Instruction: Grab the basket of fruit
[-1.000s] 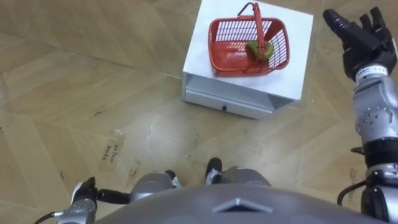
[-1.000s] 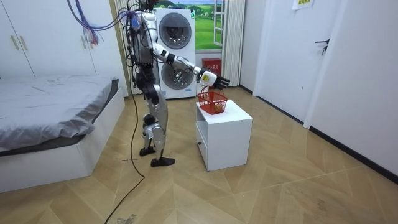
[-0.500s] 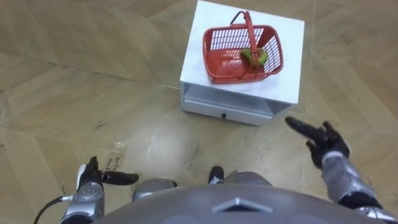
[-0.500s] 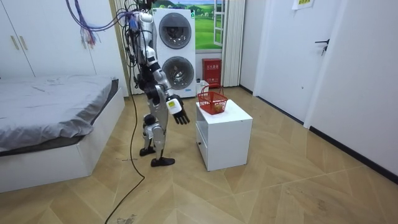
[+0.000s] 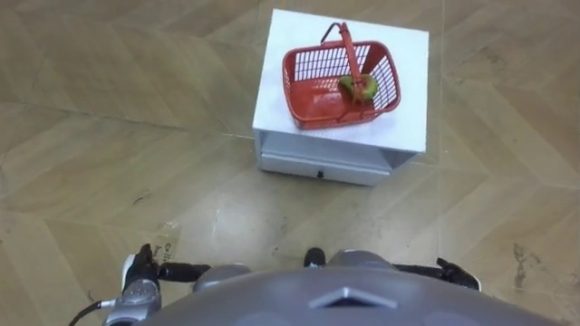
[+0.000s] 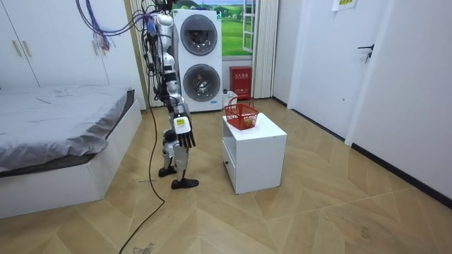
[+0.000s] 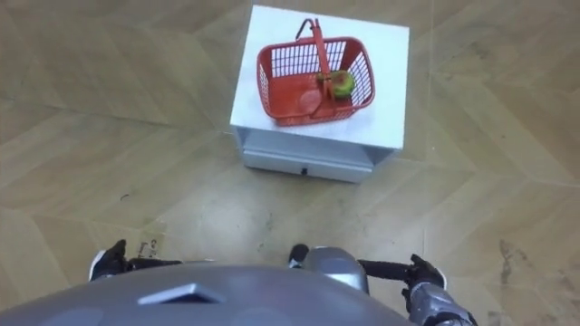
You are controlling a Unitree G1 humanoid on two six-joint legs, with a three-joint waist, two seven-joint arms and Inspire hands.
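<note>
Parquet floor, with the fruit basket (image 5: 340, 74) sitting on a white table (image 5: 408, 63) ahead of the robot.
Left eye view: a green fruit (image 5: 359, 86) lies in the red basket's right end, with the handle upright. The left hand (image 5: 143, 270) and right hand (image 5: 458, 273) hang low at the near edge, fingers loosely straight and holding nothing. Room view: the robot stands left of the table, with washing machines (image 6: 199, 60) behind it and its right hand by its thigh.

plastic basket (image 5: 308, 63), wood floor (image 5: 136, 118)
</note>
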